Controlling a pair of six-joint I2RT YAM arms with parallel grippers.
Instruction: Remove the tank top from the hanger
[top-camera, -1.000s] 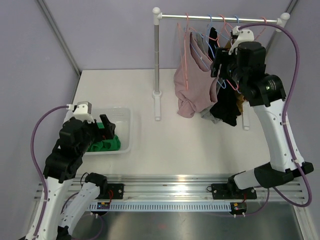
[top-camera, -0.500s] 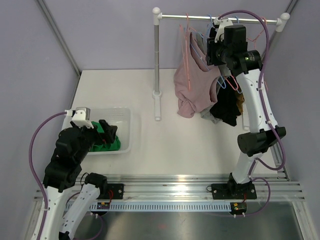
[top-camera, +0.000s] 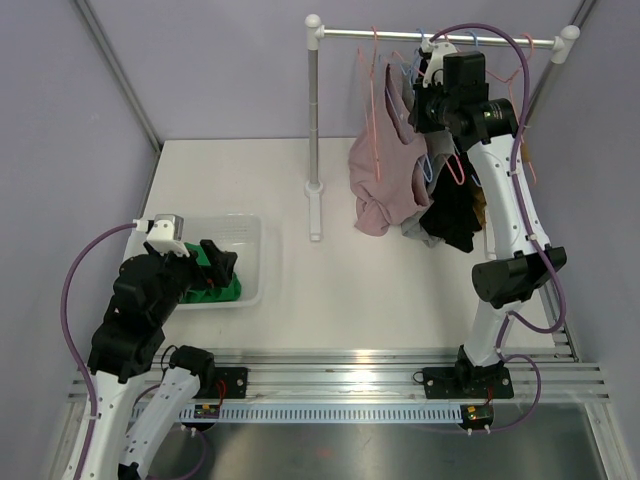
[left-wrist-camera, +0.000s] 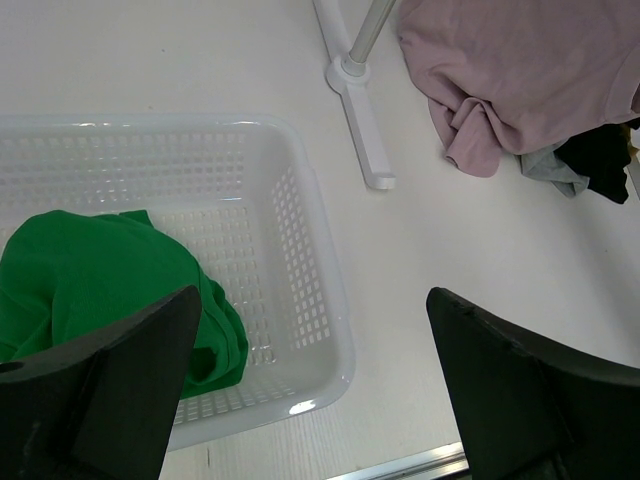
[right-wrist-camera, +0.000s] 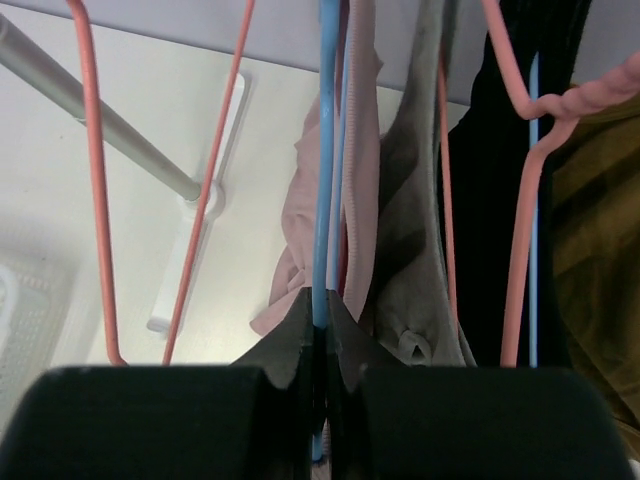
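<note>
Up top, right fingers (right-wrist-camera: 285, 345) pinch together on the blue hanger (right-wrist-camera: 326, 150), grey tank top (right-wrist-camera: 410, 250) just right of them. The left fingers (left-wrist-camera: 100, 400) are spread wide; between them, the white basket (left-wrist-camera: 320, 300) holds a green garment (left-wrist-camera: 100, 270).

Right arm (top-camera: 505, 200) raised, right hand (right-wrist-camera: 320, 325) pinching the blue hanger (right-wrist-camera: 327, 150); left arm (top-camera: 135, 310) folded well apart, left hand (left-wrist-camera: 312, 305) spread wide.

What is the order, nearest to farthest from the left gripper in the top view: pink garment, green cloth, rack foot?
1. green cloth, in the basket beside the left gripper.
2. rack foot, mid-table.
3. pink garment, hanging far right.
</note>
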